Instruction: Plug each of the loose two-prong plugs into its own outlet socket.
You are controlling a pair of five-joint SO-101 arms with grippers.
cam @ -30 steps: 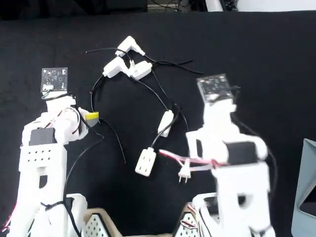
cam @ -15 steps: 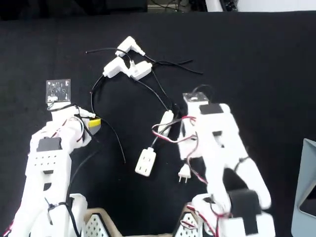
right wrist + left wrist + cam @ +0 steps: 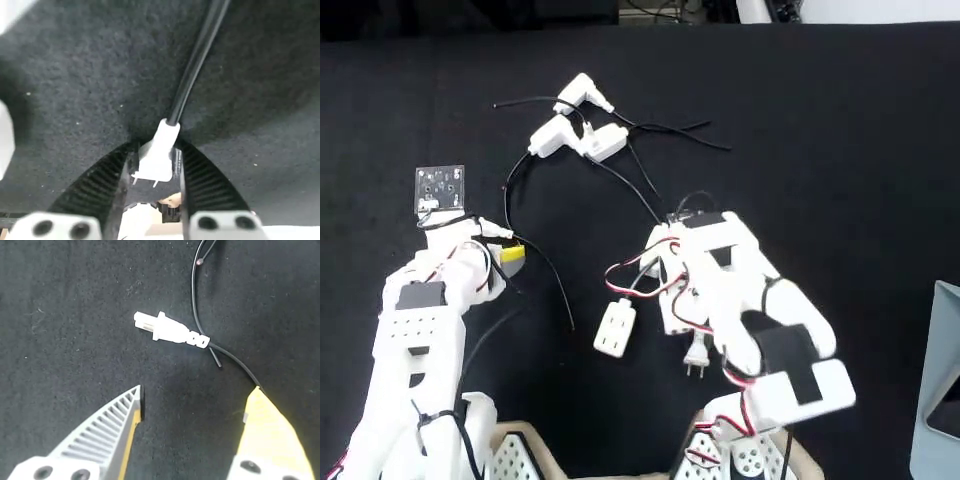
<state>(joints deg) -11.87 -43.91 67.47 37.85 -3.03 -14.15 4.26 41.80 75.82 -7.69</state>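
Right claw (image 3: 155,152) clamps a white two-prong plug (image 3: 161,140); left claw (image 3: 197,392) gapes above a loose plug (image 3: 170,332) on the black counter (image 3: 60,300).

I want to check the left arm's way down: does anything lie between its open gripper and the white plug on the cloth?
Nothing visible does. Bare black cloth separates the open left gripper from the plug; only the plug's own black cable runs past the yellow finger.
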